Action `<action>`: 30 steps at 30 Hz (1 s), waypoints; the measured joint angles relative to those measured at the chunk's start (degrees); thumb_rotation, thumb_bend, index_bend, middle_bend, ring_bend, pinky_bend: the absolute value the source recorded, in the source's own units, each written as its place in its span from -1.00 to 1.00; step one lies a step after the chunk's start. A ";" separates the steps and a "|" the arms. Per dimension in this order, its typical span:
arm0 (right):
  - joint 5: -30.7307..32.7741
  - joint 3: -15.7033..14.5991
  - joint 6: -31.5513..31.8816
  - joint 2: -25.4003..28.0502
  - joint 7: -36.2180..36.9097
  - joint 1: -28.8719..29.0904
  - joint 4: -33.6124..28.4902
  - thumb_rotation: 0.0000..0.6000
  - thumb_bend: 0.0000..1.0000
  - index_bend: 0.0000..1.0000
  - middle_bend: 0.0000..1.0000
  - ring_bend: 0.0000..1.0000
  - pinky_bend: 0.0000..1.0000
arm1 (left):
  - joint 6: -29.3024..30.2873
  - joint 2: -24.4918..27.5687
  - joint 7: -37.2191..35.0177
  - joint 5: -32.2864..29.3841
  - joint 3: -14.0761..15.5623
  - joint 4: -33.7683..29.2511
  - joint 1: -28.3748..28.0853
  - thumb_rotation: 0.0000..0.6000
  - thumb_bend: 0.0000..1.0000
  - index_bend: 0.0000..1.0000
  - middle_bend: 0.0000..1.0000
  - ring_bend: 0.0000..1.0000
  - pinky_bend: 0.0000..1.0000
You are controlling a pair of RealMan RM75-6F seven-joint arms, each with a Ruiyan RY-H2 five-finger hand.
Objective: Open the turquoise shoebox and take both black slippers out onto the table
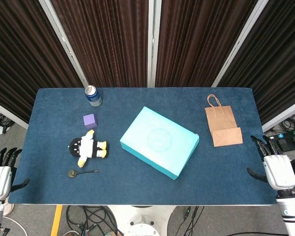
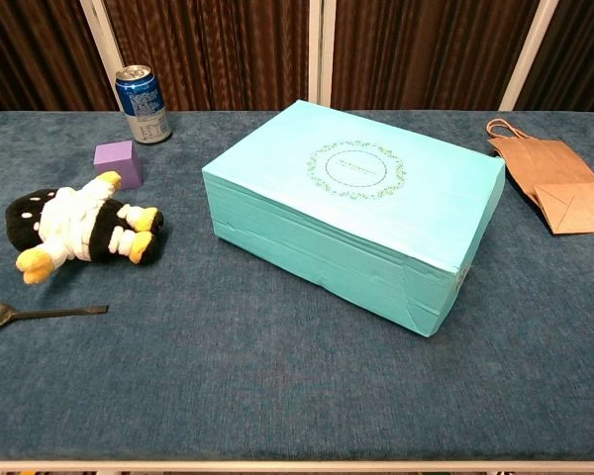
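Dark curtains hang behind a blue-clothed counter (image 1: 137, 184). My left hand (image 1: 1, 174) waits empty, fingers apart, well left of the turquoise shoebox (image 1: 160, 141). It sits closed, mid-counter, skewed. I judge it light, stiff cardboard; I would lift the lid by its edges. My right hand (image 1: 277, 167) waits likewise, well right.

The interior of the closed turquoise shoebox (image 1: 160, 141) is concealed by its lid. In the chest view, the spoon (image 2: 35, 314) left of the shoebox and the paper bag (image 2: 554, 178) right of it are cropped by the frame edges.
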 measured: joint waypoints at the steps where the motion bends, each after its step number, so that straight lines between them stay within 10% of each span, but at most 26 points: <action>1: -0.09 -0.01 -0.12 -0.04 -0.01 0.13 0.03 1.00 -0.91 -0.90 -0.64 -0.91 -0.54 | 0.19 -0.20 -0.01 0.08 -0.02 0.20 0.12 1.00 -1.00 -0.71 -0.79 -0.96 -0.78; 14: -2.16 1.04 -7.65 -4.11 -3.36 7.56 2.25 1.00 -0.91 -0.90 -0.62 -0.89 -0.54 | -0.03 -0.53 -0.95 0.84 -0.18 0.69 0.24 1.00 -1.00 -0.70 -0.79 -0.96 -0.78; 30: -4.76 2.34 -15.78 -24.65 -10.35 19.73 19.97 1.00 -1.00 -0.91 -0.72 -0.99 -0.74 | 0.00 0.01 -2.15 -0.04 0.16 0.75 1.60 1.00 -1.00 -0.70 -0.79 -0.96 -0.77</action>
